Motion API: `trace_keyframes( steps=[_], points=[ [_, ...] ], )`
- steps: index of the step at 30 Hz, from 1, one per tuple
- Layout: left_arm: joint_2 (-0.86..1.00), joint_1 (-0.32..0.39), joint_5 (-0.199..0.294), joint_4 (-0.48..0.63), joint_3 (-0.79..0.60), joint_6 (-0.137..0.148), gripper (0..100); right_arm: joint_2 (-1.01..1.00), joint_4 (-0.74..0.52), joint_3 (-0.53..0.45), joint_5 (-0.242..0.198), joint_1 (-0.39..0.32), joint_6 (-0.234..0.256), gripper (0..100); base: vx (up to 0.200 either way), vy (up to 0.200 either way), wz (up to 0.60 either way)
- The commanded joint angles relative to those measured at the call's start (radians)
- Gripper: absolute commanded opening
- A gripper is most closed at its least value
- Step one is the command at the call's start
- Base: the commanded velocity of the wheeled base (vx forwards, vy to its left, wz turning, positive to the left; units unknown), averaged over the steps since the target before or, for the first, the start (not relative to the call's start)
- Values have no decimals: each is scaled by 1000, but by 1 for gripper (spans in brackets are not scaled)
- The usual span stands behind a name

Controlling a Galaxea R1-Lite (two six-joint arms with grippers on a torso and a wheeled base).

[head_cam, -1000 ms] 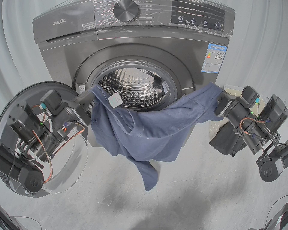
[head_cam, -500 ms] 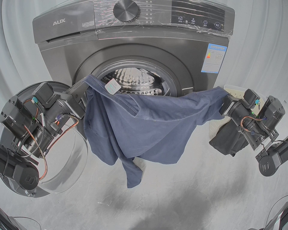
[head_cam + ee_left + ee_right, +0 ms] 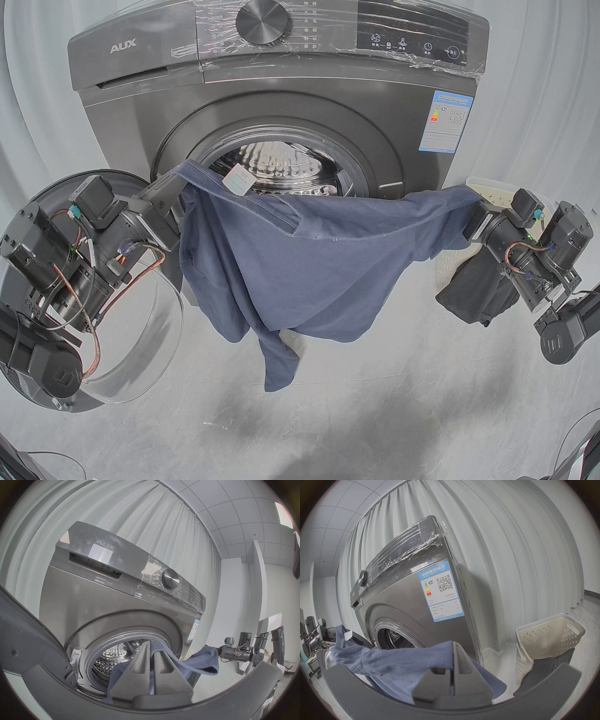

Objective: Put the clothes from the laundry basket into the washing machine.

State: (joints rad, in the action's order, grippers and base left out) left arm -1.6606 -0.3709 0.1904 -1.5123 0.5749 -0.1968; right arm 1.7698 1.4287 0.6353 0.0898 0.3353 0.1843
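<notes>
Count: 1 washing machine, 1 door lower left, 1 blue shirt centre, 1 laundry basket right, 1 dark garment below it. 2 end effectors: left end effector, right end effector.

We look down from the head onto the washing machine; our wrist cameras face it from low on either side, sharing its drum.

We've got both arms spread wide, one out to each side, with the wrists angled inward and forward. Our left claw is pinched tight on one end of the blue shirt. Our right claw is clamped on the other end.
</notes>
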Motion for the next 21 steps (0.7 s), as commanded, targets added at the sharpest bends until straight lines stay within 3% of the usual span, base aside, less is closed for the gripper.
trace_keyframes(
  steps=[1, 21],
  points=[
    [-18, 0, 0, 0, -3, 0, 0, 0, -1, 3, -1, -10, 0, 0, 0, 0, 0],
    [-53, 38, 1, 0, -24, 4, 0, -3, -4, 4, -2, -29, 0, 0, 0, 0, 0]
  ],
)
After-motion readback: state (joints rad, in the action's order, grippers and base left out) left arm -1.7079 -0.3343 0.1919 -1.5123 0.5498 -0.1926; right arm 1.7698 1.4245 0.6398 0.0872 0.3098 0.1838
